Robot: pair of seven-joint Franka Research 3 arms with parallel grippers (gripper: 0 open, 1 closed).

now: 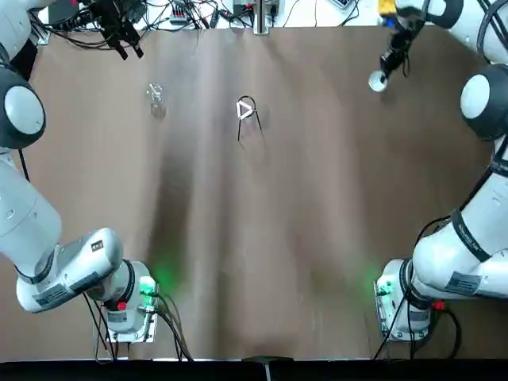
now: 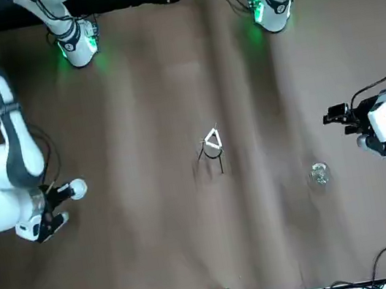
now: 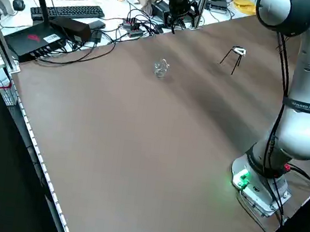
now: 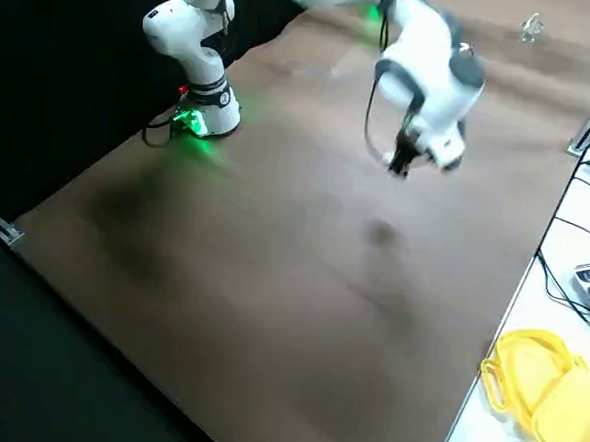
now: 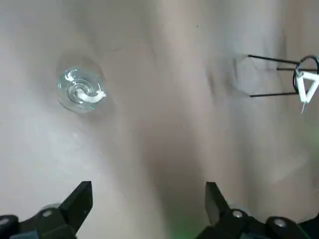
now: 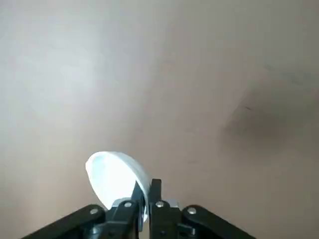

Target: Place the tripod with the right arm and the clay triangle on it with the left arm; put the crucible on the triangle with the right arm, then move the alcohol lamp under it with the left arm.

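The black wire tripod [image 1: 248, 121] stands mid-table toward the far side, with the white clay triangle [image 1: 244, 109] lying on its ring. In the front view the clay triangle [image 2: 211, 140] tops the tripod [image 2: 212, 152]. My right gripper [image 1: 387, 67] is at the far right, above the table, shut on the rim of the white crucible [image 1: 378, 81]; the wrist view shows the crucible [image 6: 115, 177] pinched at its edge. The clear alcohol lamp [image 1: 155, 97] sits left of the tripod. My left gripper [image 1: 121, 36] hovers open near the far left edge, beyond the alcohol lamp [image 5: 79, 90].
Cables and equipment [image 1: 182, 13] lie along the table's far edge. A keyboard [image 3: 71, 11] and black boxes rest on a side desk. A yellow object [image 4: 541, 381] lies off the table at the right.
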